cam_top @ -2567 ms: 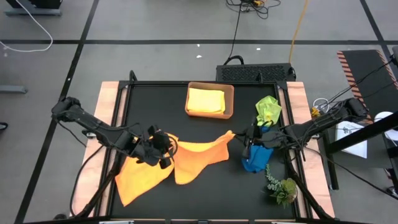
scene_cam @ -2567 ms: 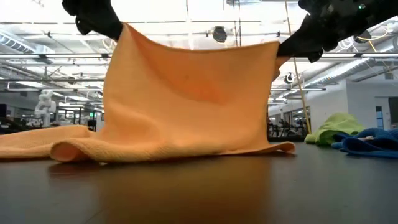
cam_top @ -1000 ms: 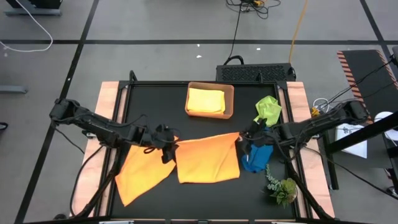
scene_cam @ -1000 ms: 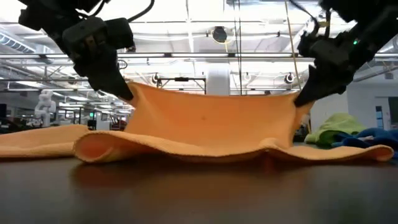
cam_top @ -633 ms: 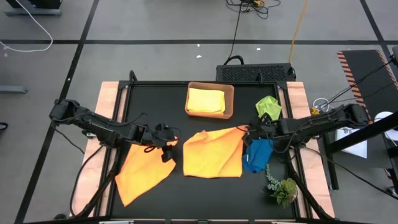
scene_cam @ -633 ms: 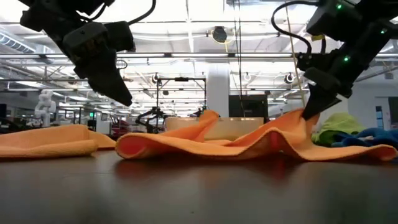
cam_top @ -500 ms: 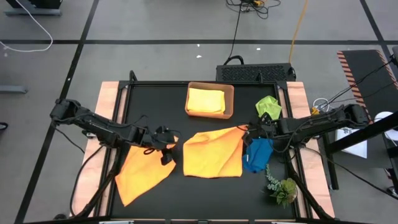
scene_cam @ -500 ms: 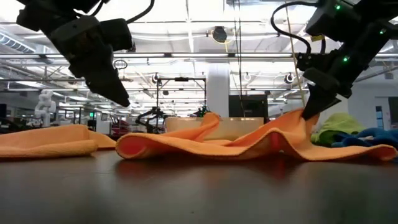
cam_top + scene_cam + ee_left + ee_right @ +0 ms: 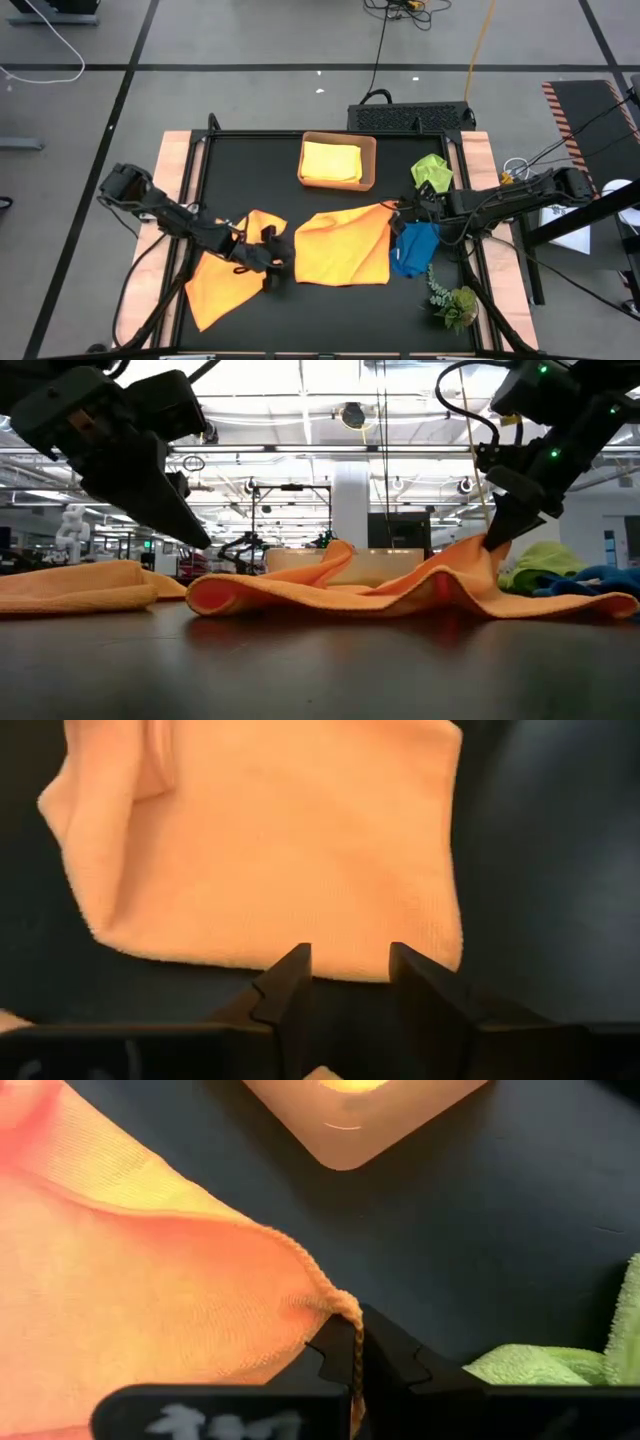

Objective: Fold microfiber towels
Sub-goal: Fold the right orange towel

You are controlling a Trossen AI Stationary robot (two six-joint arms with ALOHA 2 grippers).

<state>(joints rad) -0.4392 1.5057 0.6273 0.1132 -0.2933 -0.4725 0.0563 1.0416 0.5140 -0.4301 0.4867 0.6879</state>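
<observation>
Right wrist view: right claw [image 9: 352, 1365] clenched on orange towel's [image 9: 130, 1290] corner.

No legible text, label, brand, number or sign in any view. White marks on right wrist housing [image 9: 215, 1423] blurred, unreadable.

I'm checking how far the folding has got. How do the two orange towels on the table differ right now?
The left orange towel lies rumpled and folded over; the middle orange towel lies spread out, with one corner turned up. The right gripper pinches the middle towel's corner, while no gripper holds the left towel; the left gripper stands open just short of the middle towel's edge. Both are the same orange and rest on the black table.
</observation>
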